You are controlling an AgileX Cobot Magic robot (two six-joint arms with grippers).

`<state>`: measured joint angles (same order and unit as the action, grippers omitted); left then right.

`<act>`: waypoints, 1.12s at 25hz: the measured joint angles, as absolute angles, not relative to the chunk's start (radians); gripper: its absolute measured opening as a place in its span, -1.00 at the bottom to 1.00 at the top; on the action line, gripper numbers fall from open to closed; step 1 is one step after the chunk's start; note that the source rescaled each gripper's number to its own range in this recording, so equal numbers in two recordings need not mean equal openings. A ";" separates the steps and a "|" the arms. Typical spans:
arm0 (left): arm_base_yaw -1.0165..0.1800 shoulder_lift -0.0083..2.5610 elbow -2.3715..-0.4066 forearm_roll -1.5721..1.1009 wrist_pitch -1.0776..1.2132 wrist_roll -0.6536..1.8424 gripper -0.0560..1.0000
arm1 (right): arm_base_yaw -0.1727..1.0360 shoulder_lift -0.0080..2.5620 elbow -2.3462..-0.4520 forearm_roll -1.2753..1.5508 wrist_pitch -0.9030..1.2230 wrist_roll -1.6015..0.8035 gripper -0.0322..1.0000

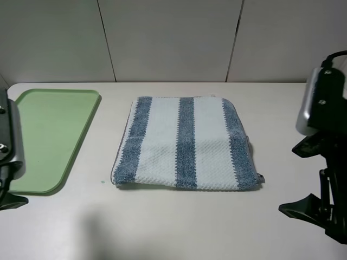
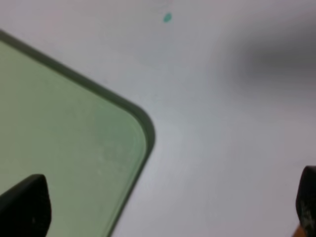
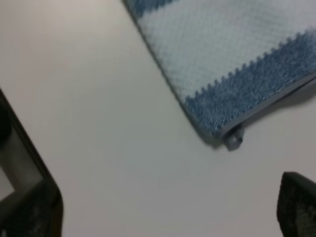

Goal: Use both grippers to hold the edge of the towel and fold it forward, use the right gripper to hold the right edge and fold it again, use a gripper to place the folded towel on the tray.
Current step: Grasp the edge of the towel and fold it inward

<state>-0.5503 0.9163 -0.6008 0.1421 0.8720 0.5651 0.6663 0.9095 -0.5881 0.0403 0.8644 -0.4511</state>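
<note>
Blue-and-white striped towel (image 1: 186, 143) lies flat, rectangular.

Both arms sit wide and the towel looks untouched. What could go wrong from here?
1. The blue-and-white striped terry towel looks layered at the corner by its small grey tag; the open right gripper could pinch only the top layer.
2. The open left gripper hangs over a corner of the light-green plastic tray, farther from the towel, so uneven grasps may skew the fold.
3. The tray's raised rim could snag a dragged towel.
</note>
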 joint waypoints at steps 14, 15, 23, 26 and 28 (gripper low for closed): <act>-0.594 1.174 -0.601 0.216 0.564 0.678 1.00 | 0.677 1.191 -0.590 -0.225 0.685 -0.514 1.00; -0.594 1.196 -0.601 0.223 0.548 0.680 1.00 | 0.677 1.203 -0.590 -0.231 0.663 -0.517 1.00; -0.594 1.369 -0.602 0.250 0.411 0.687 1.00 | 0.677 1.305 -0.591 -0.251 0.538 -0.523 1.00; -0.595 1.419 -0.602 0.250 0.369 0.705 1.00 | 0.677 1.358 -0.591 -0.257 0.522 -0.524 1.00; -0.596 1.444 -0.602 0.250 0.344 0.712 1.00 | 0.677 1.393 -0.591 -0.268 0.516 -0.524 1.00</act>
<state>-0.5963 1.4444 -0.6019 0.2503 0.3440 0.7121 0.6771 1.3925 -0.5905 -0.2677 0.5157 -0.5240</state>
